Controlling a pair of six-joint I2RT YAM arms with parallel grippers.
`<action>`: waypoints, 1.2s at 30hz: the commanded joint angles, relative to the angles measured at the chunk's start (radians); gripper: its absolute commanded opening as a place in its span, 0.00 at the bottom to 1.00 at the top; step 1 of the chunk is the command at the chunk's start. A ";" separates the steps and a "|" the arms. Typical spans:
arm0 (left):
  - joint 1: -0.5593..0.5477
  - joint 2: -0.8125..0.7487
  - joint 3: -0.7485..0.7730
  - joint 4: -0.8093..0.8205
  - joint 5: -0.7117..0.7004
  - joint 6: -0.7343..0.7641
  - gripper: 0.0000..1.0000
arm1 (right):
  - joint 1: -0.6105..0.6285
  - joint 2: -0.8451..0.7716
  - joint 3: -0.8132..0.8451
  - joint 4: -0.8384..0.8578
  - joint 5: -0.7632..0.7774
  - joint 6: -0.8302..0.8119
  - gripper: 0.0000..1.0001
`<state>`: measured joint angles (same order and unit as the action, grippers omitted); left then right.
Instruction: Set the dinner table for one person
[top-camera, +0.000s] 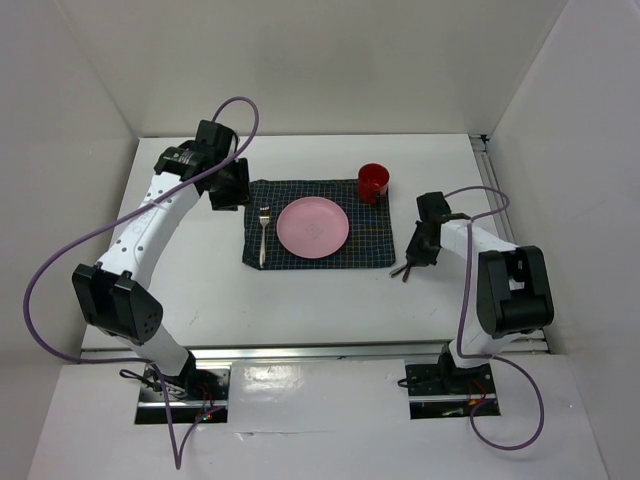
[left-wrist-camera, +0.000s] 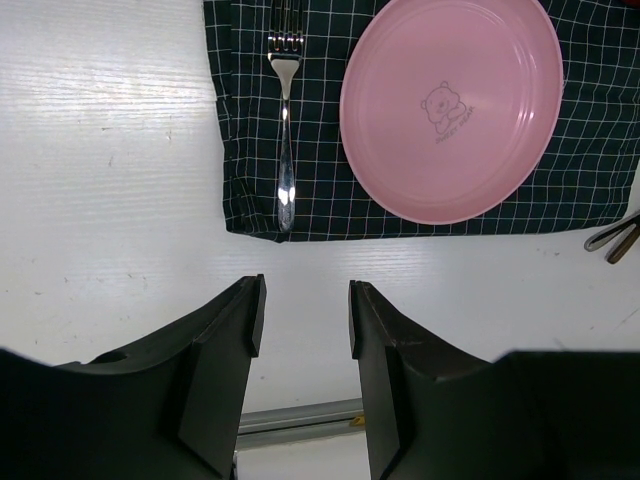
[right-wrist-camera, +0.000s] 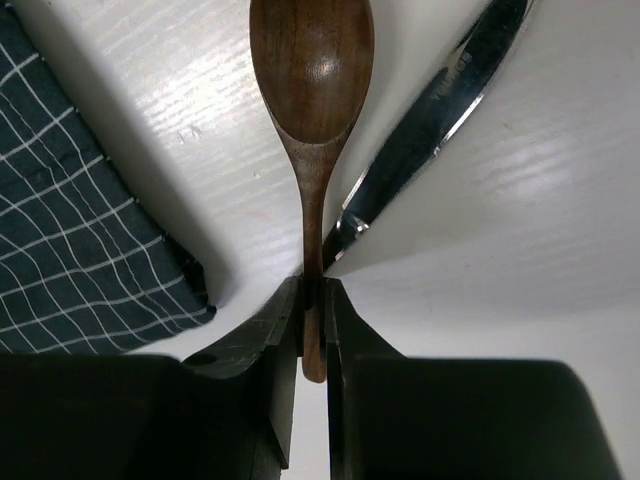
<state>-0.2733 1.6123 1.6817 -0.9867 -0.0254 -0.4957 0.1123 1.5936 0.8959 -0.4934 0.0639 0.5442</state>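
On the white dinner table (top-camera: 200, 270) lies a navy checked cloth (top-camera: 372, 245) with a pink plate (top-camera: 313, 227) in its middle, a fork (top-camera: 264, 235) to the plate's left and a red cup (top-camera: 373, 183) at its far right corner. My right gripper (right-wrist-camera: 313, 300) is shut on the handle of a wooden spoon (right-wrist-camera: 312, 70), just right of the cloth (right-wrist-camera: 70, 240). A steel knife (right-wrist-camera: 440, 110) lies slanted beside the spoon. My left gripper (left-wrist-camera: 305, 300) is open and empty, off the cloth's far left corner (top-camera: 228, 185), looking at the fork (left-wrist-camera: 286, 130) and plate (left-wrist-camera: 450, 105).
White walls close in the table at the back and both sides. A metal rail (top-camera: 320, 352) runs along the near edge, another along the right edge (top-camera: 492, 180). Purple cables loop from both arms. The spoon and knife ends show at the left wrist view's right edge (left-wrist-camera: 615, 238).
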 joint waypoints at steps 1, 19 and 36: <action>0.005 -0.012 0.000 0.016 0.002 0.023 0.56 | -0.006 -0.084 0.063 -0.049 0.037 -0.018 0.03; 0.005 -0.012 0.000 0.007 -0.036 0.014 0.56 | 0.187 0.072 0.302 -0.097 -0.191 -0.174 0.01; 0.014 -0.012 0.018 -0.003 -0.025 0.014 0.56 | 0.205 0.344 0.463 -0.074 -0.211 -0.168 0.01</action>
<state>-0.2642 1.6123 1.6814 -0.9886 -0.0494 -0.4965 0.3080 1.9144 1.3098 -0.5877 -0.1452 0.3729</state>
